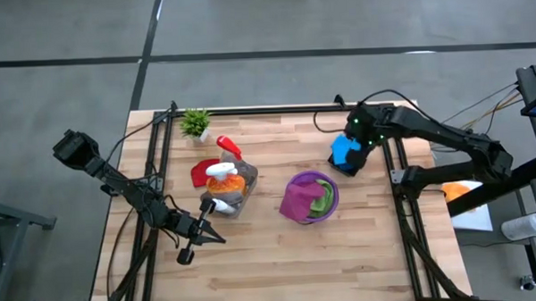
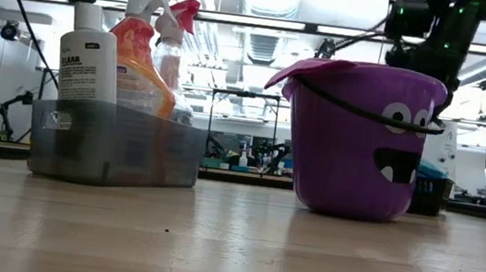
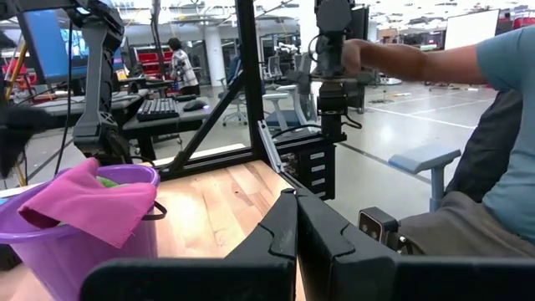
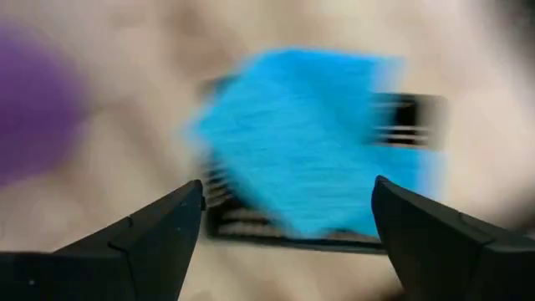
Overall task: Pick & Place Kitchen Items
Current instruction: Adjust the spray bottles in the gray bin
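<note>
— Over at the far right of the wooden surface (image 1: 361, 246), what is the right pincer (image 1: 356, 153) doing?
— It hangs over the blue sponges (image 1: 344, 151), which sit piled in a small dark holder (image 4: 276, 224). From its own wrist camera the two fingers (image 4: 159, 230) stand wide apart, with the blue sponges straight ahead between them and beyond the tips; nothing is gripped.
— Is it touching them?
— I cannot tell; the wrist view is blurred.
— What else is near it?
— The purple bucket (image 1: 327, 186) stands near the holder, toward the middle of the surface, with a magenta cloth (image 1: 297, 201) draped over its rim and a green cloth (image 1: 321, 200) inside.
— And the left pincer (image 1: 209, 228)?
— Its fingers are pressed together, holding nothing. It is raised at the near side of the clear bin (image 1: 243, 192), close to the white-topped bottle.
— What is in that bin?
— The orange spray bottle (image 1: 226, 180) with its white trigger, a white bottle (image 2: 88, 59) and a red-topped bottle (image 1: 229, 147), all upright. A red cloth (image 1: 200, 173) lies just beside the bin, on its left-arm side.
— Anything beyond the surface?
— A seated person (image 3: 493, 159) shows in the left wrist view.
</note>
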Controlling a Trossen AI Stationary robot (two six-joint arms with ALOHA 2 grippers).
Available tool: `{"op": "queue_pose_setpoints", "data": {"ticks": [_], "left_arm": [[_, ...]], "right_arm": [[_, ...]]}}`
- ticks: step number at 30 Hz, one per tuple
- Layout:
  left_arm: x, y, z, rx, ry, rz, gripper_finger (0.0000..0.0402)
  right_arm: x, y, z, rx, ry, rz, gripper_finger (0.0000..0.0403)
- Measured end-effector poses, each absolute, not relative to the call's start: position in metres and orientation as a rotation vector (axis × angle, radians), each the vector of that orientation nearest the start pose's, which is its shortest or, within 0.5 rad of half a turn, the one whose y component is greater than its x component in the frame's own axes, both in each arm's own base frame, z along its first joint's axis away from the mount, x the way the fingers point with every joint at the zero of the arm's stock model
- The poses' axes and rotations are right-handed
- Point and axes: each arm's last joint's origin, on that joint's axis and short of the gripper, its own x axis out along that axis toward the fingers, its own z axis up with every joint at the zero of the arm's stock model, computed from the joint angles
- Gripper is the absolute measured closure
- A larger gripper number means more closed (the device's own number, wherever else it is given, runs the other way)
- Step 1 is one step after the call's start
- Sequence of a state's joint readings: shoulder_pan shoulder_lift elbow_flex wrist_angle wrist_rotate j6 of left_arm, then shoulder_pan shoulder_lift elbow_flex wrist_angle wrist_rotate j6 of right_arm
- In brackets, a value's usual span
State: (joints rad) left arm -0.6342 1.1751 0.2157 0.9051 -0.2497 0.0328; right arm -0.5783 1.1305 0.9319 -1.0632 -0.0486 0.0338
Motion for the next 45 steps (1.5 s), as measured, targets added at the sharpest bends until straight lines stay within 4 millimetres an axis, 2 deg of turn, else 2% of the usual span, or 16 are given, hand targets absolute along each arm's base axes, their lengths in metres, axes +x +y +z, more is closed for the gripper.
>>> {"op": "queue_pose_setpoints", "data": {"ticks": [2, 5, 9, 14, 18, 22, 26, 31, 35, 45], "left_arm": [[0.168, -0.115, 0.176, 0.056, 0.043, -0.385, 0.0401], [0.168, -0.115, 0.176, 0.056, 0.043, -0.385, 0.0401], [0.168, -0.115, 0.176, 0.064, 0.043, -0.386, 0.0401], [0.167, -0.116, 0.175, 0.078, 0.041, -0.393, 0.0401], [0.165, -0.118, 0.176, 0.075, 0.048, -0.407, 0.0401], [0.157, -0.117, 0.181, 0.061, 0.068, -0.423, 0.0401], [0.145, -0.113, 0.187, 0.045, 0.085, -0.434, 0.0401], [0.129, -0.1, 0.196, -0.062, 0.154, -0.42, 0.0401], [0.123, -0.094, 0.202, -0.05, 0.116, -0.425, 0.0401], [0.128, -0.096, 0.245, 0.111, -0.043, -0.416, 0.0401]], "right_arm": [[0.158, -0.105, 0.263, 0.367, 1.224, -0.61, 0.0064], [0.155, -0.104, 0.262, 0.353, 1.237, -0.61, 0.0064], [0.16, -0.101, 0.27, 0.324, 1.125, -0.55, 0.0064], [0.172, -0.088, 0.288, 0.214, 0.706, -0.438, 0.0064], [0.174, -0.068, 0.297, 0.108, 0.353, -0.336, 0.0064], [0.171, -0.045, 0.296, 0.067, 0.169, -0.212, 0.0064], [0.169, -0.025, 0.292, 0.075, 0.135, -0.141, 0.0064], [0.173, -0.001, 0.286, 0.064, 0.161, -0.072, 0.0064], [0.177, 0.013, 0.286, 0.017, 0.167, -0.066, 0.0064], [0.19, 0.024, 0.279, -0.016, 0.214, -0.047, 0.0064]]}}
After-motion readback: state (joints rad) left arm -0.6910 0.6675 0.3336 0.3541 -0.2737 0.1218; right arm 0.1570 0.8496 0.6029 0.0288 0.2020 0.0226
